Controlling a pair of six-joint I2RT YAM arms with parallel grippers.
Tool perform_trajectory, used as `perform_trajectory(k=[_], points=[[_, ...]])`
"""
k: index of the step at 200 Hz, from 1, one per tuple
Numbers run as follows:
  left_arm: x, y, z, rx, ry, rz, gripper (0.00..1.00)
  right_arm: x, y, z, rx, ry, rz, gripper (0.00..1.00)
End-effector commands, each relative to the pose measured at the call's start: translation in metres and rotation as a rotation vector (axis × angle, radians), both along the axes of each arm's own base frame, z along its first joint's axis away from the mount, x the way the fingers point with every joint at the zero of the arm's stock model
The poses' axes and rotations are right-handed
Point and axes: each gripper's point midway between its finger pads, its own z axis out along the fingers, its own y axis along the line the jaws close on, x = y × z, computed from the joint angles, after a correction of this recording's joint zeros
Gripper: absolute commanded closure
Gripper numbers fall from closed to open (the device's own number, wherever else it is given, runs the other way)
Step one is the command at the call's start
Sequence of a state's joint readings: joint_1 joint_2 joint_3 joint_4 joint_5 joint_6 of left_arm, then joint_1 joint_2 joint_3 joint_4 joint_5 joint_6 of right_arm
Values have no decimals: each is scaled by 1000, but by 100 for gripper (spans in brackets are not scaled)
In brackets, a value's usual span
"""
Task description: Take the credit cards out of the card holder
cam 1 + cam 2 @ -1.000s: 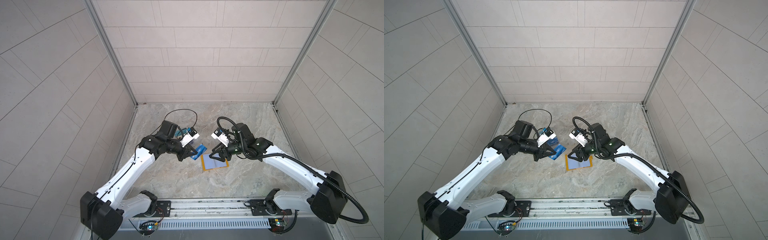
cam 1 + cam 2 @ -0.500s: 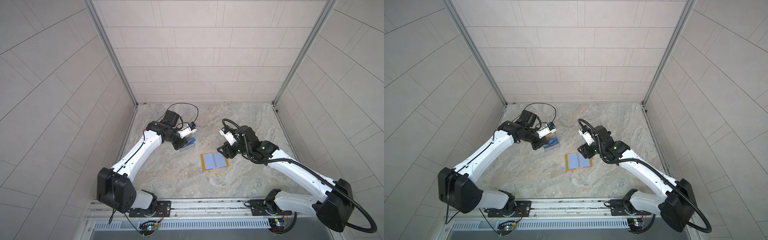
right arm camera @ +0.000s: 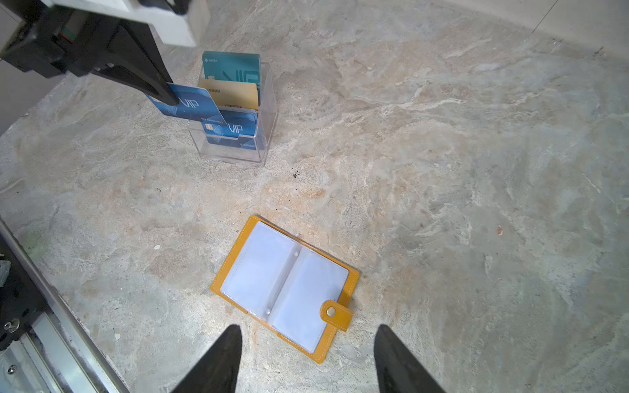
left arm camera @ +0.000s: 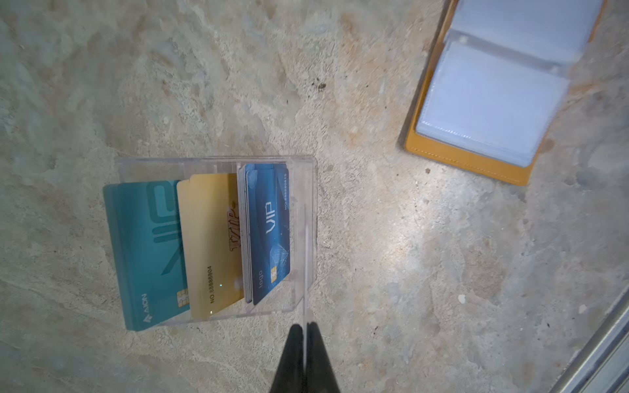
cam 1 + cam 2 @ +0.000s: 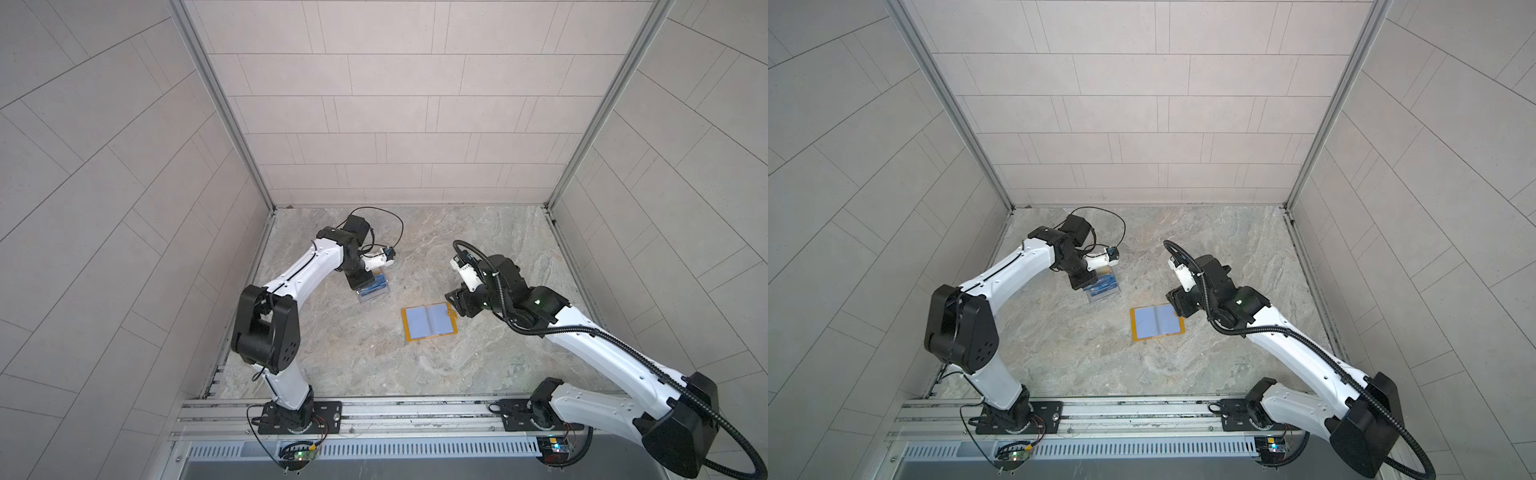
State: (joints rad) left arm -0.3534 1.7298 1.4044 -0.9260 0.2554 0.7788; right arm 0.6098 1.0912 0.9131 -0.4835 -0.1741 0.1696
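Marble, one wallet, left end effector gripping one card, right end effector parted

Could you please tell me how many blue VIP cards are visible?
2: one blue card pinched in the left end effector at the clear stand, a second blue card in its front tier; more may be stacked behind that one.
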Motion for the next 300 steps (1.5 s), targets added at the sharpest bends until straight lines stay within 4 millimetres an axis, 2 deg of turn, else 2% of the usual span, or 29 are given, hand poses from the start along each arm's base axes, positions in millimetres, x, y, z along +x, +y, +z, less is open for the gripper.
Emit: perform_trajectory(k=[1, 40, 82, 124, 178, 300], points=[[16, 1, 3, 18, -55, -6, 100, -3, -7, -4, -25, 1, -15, 36], [27, -1, -2, 16, -84, -12, 100, -4, -7, -5, -26, 5, -13, 36], [28, -2, -20, 29, -40, -7, 100, -4, -6, -4, -21, 4, -10, 36], [29, -9, -24, -6, -23, 4, 100, -5, -6, -5, -21, 6, -9, 36], [28, -13, -39, -21, 23, 13, 100, -5, -6, -5, -20, 5, -8, 35], [28, -13, -55, -11, 67, 34, 86, -5, -5, -3, -13, -1, -7, 35]])
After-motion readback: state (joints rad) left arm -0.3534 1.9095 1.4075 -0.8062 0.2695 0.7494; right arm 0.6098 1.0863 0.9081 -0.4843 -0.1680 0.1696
